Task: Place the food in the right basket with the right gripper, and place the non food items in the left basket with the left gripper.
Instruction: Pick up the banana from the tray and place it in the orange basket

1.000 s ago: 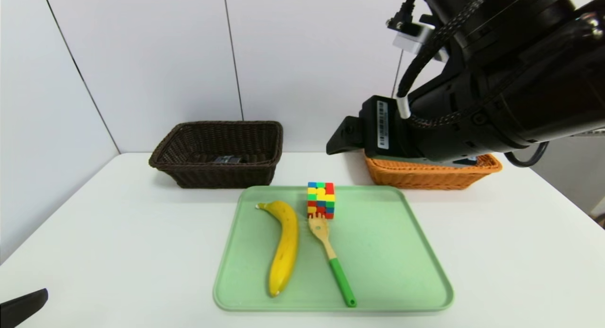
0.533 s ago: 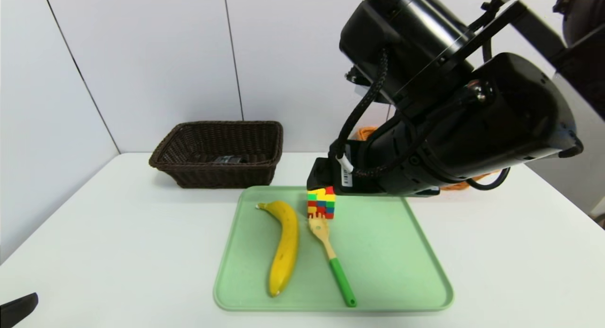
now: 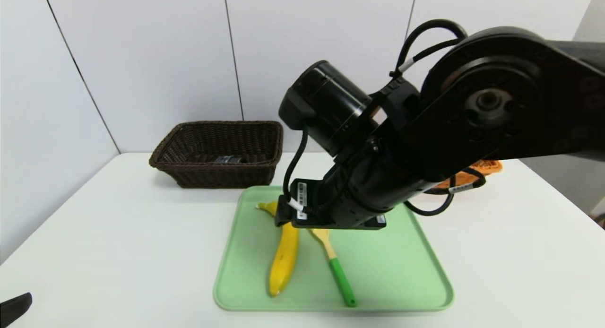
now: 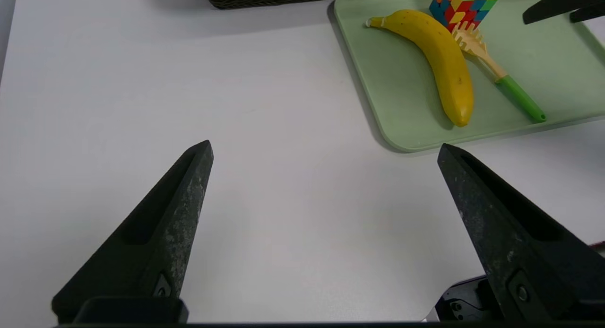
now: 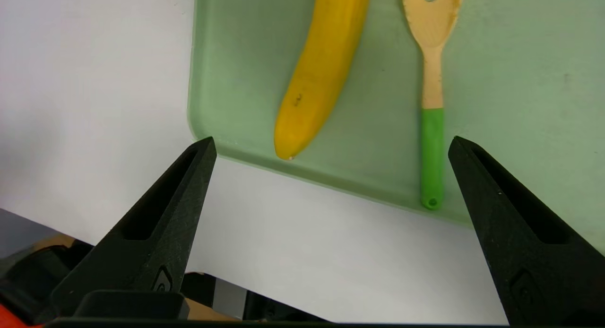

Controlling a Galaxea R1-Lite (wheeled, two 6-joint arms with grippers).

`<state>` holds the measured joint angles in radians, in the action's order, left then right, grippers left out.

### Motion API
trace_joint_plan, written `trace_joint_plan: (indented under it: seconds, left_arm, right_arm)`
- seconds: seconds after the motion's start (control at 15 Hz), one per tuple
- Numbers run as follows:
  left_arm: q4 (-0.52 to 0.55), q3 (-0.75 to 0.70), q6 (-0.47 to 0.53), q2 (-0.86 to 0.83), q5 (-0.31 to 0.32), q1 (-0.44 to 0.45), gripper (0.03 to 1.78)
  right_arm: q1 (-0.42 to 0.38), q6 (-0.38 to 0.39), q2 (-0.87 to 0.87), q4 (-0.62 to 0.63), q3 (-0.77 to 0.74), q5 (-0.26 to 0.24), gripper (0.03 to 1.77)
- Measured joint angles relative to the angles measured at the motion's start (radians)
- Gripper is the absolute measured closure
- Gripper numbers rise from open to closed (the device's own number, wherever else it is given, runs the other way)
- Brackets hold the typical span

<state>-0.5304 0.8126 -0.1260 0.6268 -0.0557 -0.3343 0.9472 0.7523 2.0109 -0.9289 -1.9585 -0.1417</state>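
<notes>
No readable writing (only a barcode sticker). The right gripper angles down over the banana, jaws wide, empty; the left gripper hovers above bare worktop, jaws likewise.

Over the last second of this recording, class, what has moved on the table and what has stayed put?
The right gripper has swung from over the orange basket down and leftward to above the green tray, jaws open, holding nothing, now hiding the cube from the head view. The banana, fork, dark basket and parked, open left gripper have not changed.
</notes>
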Motion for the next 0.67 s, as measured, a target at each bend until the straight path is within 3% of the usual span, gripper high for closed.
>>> trace_joint_plan:
  seconds: [0.33,0.67]
  left_arm:
    - [-0.001,-0.014,-0.062,-0.013,0.004,0.0,0.12]
    - [-0.011,-0.016,-0.059,-0.027,0.006,0.0,0.12]
  right_arm:
    - [0.032,0.001,0.067,0.063,0.001,0.008,0.11]
    - [0.034,0.011,0.129,0.104,0.0,-0.029,0.1]
